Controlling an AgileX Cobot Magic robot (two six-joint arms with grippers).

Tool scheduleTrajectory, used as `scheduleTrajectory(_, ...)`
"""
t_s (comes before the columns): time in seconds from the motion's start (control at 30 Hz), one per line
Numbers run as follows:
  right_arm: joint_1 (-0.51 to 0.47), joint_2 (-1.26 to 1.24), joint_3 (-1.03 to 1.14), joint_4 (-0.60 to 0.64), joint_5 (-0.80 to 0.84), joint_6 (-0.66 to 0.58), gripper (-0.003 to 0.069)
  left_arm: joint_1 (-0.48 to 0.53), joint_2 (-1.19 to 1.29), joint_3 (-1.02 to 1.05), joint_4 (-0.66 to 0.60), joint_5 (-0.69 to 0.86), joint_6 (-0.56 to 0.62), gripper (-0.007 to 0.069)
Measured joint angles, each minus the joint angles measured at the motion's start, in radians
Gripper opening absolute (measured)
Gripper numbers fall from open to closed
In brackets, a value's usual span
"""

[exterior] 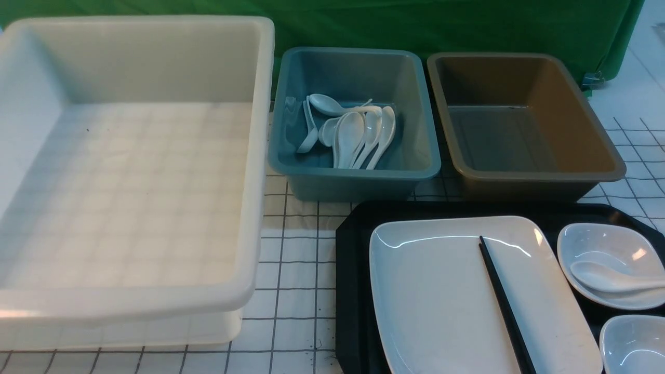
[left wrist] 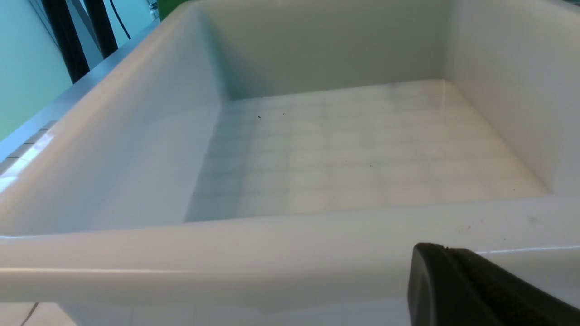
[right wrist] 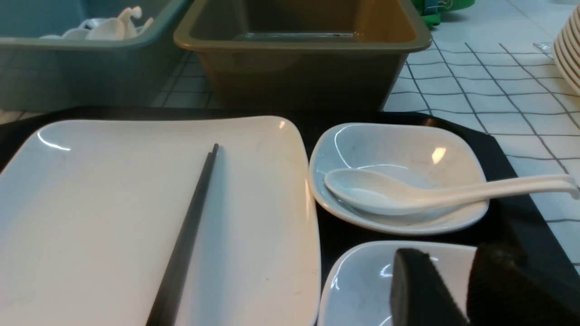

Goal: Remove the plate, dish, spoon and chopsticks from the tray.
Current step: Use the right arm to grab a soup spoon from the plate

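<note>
Right gripper [right wrist: 453, 253], part-open and empty, is hovering near small white dish [right wrist: 358, 285]; you are likely reaching twelve o'clock for glossy white soup spoon [right wrist: 408, 194]: pinch handle crosswise.

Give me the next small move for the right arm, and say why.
Probably ease the right gripper forward to the handle of the spoon and close on it. Its jaws stand apart, holding nothing, and the handle juts past the rim of the small dish it lies in, easy to pinch. The blue bin already holds other spoons.
</note>
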Motion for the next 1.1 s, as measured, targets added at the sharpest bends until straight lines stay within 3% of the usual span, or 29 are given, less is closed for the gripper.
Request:
scheduleTrajectory(0.23, 0.000, 0.000, 0.003, 0.008, -0.029, 0.029, 0.0242, 0.000, 0.000, 0.000, 0.000, 0.000, 0.000, 0.0021)
scheduleTrajectory(0.27, 0.000, 0.000, 0.004, 0.056, -0.041, 0.127, 0.0242, 0.000, 0.000, 0.000, 0.000, 0.000, 0.000, 0.0021)
scheduleTrajectory(0.33, 0.000, 0.000, 0.006, 0.088, -0.049, 0.200, 0.0242, 0.000, 0.000, 0.000, 0.000, 0.000, 0.000, 0.0021)
scheduleTrajectory(0.47, 0.000, 0.000, 0.009, 0.171, -0.071, 0.559, 0.0242, 0.000, 0.000, 0.000, 0.000, 0.000, 0.000, 0.0021)
scheduleTrajectory(0.67, 0.000, 0.000, 0.009, 0.185, -0.089, 0.694, 0.0242, 0.000, 0.000, 0.000, 0.000, 0.000, 0.000, 0.0021)
scheduleTrajectory(0.77, 0.000, 0.000, 0.007, 0.187, -0.132, 0.706, 0.0213, 0.000, 0.000, 0.000, 0.000, 0.000, 0.000, 0.0021)
scheduleTrajectory(0.87, 0.001, 0.001, -0.044, 0.187, -0.120, 0.653, 0.0117, 0.000, 0.000, 0.000, 0.000, 0.000, 0.000, 0.0021)
scheduleTrajectory(0.93, 0.001, 0.025, -0.157, 0.186, -0.091, 0.522, 0.0043, 0.000, 0.000, 0.000, 0.000, 0.000, 0.000, 0.0021)
scheduleTrajectory(1.1, 0.002, 0.251, -0.510, 0.087, 0.208, 0.199, 0.0030, 0.000, 0.000, 0.000, 0.000, 0.000, 0.000, 0.0021)
